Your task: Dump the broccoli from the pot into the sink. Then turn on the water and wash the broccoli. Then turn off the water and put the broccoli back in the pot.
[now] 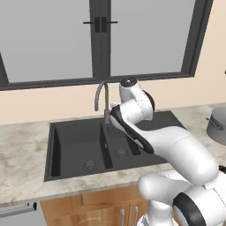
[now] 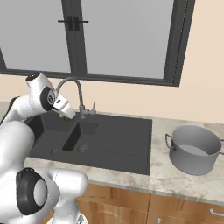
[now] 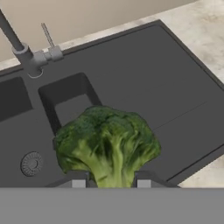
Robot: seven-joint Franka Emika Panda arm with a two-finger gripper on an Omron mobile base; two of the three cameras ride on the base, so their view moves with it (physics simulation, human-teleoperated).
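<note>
Two fingers [image 3: 78, 178] pinch your broccoli [image 3: 107, 142].
You hold it by the stem above the sink [image 3: 175, 87], near the faucet [image 3: 26, 54].

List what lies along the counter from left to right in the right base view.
Gripper holding the broccoli → faucet → smaller basin of the sink → drainboard → pot.

broccoli [image 3: 107, 144] stalk base hidden between fingertips [image 3: 78, 178] | pot [image 1: 217, 124] cut off at right edge | sink [image 1: 75, 145] drainboard partly hidden behind arm
</note>
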